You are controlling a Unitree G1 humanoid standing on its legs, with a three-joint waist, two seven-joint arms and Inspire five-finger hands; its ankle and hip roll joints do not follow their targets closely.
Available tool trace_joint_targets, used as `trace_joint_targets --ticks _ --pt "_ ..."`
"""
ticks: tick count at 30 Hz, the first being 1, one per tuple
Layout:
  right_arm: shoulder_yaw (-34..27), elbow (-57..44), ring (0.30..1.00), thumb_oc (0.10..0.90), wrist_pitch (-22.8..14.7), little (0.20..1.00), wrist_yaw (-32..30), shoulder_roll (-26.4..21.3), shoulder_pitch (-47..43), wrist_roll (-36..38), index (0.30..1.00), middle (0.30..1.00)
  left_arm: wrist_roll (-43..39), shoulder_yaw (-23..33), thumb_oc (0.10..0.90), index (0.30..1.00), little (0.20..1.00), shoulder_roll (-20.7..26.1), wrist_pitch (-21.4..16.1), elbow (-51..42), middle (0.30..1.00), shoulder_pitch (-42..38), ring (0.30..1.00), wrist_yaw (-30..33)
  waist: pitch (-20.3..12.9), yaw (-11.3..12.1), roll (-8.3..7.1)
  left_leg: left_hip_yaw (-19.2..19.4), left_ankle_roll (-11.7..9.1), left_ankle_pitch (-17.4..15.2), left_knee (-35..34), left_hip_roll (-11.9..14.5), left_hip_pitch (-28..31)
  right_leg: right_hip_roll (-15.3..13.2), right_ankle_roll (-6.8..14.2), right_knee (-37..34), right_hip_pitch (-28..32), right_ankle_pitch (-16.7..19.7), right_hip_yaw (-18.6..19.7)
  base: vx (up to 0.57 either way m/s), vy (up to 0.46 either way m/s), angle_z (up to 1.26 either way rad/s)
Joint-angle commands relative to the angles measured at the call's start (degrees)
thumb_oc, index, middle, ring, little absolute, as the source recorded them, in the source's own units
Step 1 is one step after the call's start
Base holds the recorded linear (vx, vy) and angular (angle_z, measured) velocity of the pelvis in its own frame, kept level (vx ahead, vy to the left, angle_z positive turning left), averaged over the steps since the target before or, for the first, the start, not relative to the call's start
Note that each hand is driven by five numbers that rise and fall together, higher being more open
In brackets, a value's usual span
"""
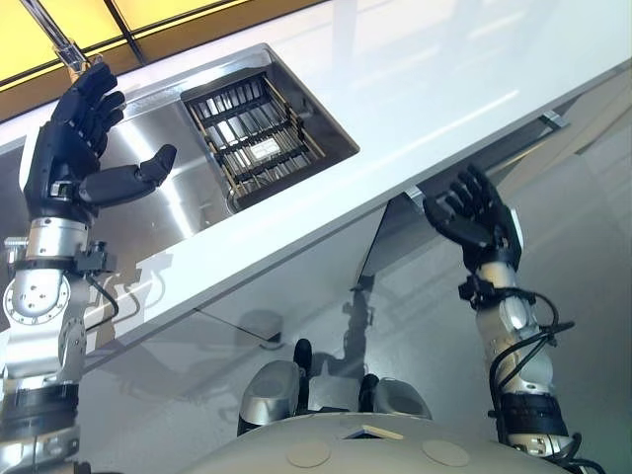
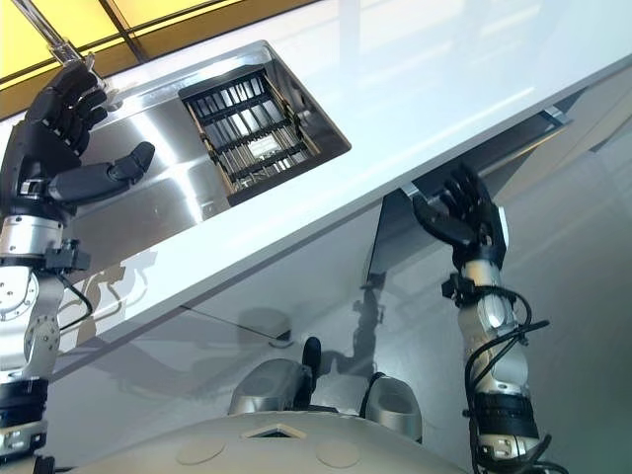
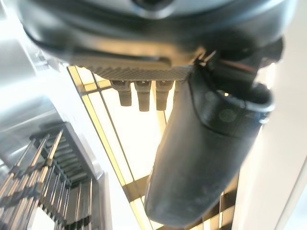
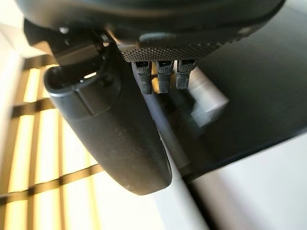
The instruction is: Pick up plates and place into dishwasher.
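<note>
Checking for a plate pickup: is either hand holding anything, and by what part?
Nothing is held. The left hand is open above the sink; the right hand is open below the counter edge.

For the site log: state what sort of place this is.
Most likely a kitchen. A steel sink is set into a white counter, with a wire rack in its basin and a faucet behind it. Both hands, left and right, are open and hold nothing.

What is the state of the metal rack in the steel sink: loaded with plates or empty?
Empty. The metal rack in the stainless steel sink shows bare tines and slots with no plates standing in it.
</note>
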Motion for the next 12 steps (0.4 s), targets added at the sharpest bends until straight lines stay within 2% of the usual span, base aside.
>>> trace_joint_targets --ticks 1,7,12 --pt "-1.3 0.9 0.900 0.800 -8.9 0.900 -2.1 0.1 0.8 -8.8 0.900 0.900 -2.3 4.7 0.800 0.900 0.900 1.0 -7.1 -3.4 0.900 -1.3 0.900 2.7 -6.4 -4.0 -1.50 3.6 1.3 -6.3 0.6 -1.8 4.1 0.5 3.3 -6.0 -1.5 9.1 1.3 -0.17 0.062 -0.13" --pt "2.8 18.6 0.900 0.800 -10.0 0.900 -4.5 -0.3 2.7 -16.3 0.900 0.900 -0.6 1.3 0.800 0.900 0.900 -1.7 -7.4 -1.9 0.900 -6.8 0.900 6.8 -7.2 -6.2 -1.85 5.6 0.6 -6.7 -2.4 -1.2 5.5 1.5 2.7 -8.8 -0.8 9.1 2.5 -0.17 0.043 -0.16" --pt "8.4 29.1 0.900 0.800 -6.2 0.900 -7.1 -0.5 0.6 -18.8 0.900 0.900 0.6 -2.6 0.800 0.900 0.900 -2.7 -6.6 -1.0 0.900 -10.9 0.900 9.6 -7.5 -6.3 -1.66 5.9 -0.1 -6.2 -5.2 -0.7 6.5 2.1 2.5 -10.7 0.2 9.3 2.4 -0.12 0.011 -0.11"
